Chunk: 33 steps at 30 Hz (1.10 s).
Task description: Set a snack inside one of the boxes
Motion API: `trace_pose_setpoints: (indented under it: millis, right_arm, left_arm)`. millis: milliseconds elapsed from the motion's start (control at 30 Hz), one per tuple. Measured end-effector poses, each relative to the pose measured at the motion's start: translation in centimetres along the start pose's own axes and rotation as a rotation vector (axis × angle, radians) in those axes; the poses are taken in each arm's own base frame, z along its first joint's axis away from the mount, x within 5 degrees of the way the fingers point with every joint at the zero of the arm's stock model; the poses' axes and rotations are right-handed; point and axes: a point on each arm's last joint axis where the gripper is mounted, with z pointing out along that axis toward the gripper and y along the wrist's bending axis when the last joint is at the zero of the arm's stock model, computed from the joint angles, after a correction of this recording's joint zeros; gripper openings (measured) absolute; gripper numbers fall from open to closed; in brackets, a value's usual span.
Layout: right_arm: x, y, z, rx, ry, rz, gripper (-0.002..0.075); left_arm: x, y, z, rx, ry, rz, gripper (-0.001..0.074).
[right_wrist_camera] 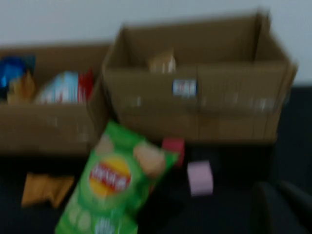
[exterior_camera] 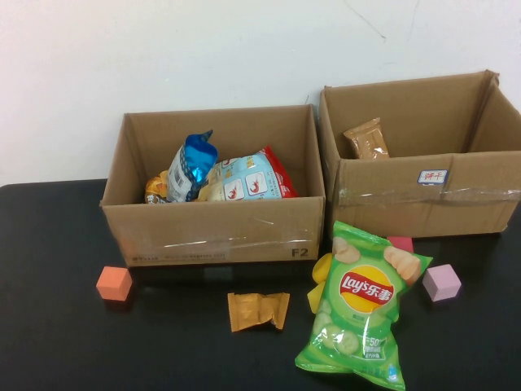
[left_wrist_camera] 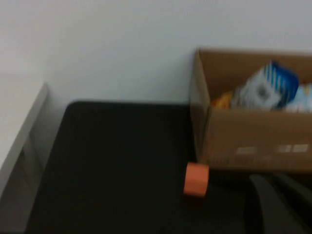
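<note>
A green Lay's chip bag lies on the black table in front of the gap between two open cardboard boxes; it also shows in the right wrist view. A small orange snack packet lies left of it. The left box holds a blue packet and a white-and-red bag. The right box holds a brown packet. Neither gripper shows in the high view. My left gripper hangs high, well back from the left box. My right gripper hangs right of the chip bag.
Foam blocks lie on the table: orange by the left box, purple right of the chip bag, yellow and red partly under it. A white wall stands behind the boxes. The table's left edge shows.
</note>
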Motion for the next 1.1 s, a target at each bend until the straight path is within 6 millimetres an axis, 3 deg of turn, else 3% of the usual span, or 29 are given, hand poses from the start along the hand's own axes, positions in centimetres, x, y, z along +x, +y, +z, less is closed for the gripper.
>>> trace_pose_setpoints:
  millis: [200,467,667,800,933,1100]
  right_arm:
    - [0.8,0.5,1.8,-0.071,0.176,0.132,-0.0001]
    - [0.5,0.5,2.7,-0.08,0.166,0.184,-0.0001]
    - [0.4,0.3,4.2,-0.108,0.242,-0.089,-0.0001]
    - [0.1,0.3,5.3,-0.141,0.342,-0.167,-0.0001]
    - [0.4,-0.2,6.5,-0.133,0.415,-0.201,-0.0001]
    - [1.3,0.0,8.2,-0.154,0.503,-0.26,-0.0001]
  left_arm:
    - [0.4,0.0,1.6,-0.012,0.153,0.065,-0.0001]
    - [1.2,-1.2,5.0,0.065,0.566,0.024,-0.0001]
    - [-0.2,-3.9,9.6,0.341,0.716,0.076,-0.0001]
    - [-2.0,-5.2,13.6,0.432,0.743,0.038,-0.0001]
    - [-2.1,-6.8,17.9,0.476,0.765,0.11,-0.0001]
    - [-0.9,-11.1,21.7,0.535,0.801,0.287,-0.0001]
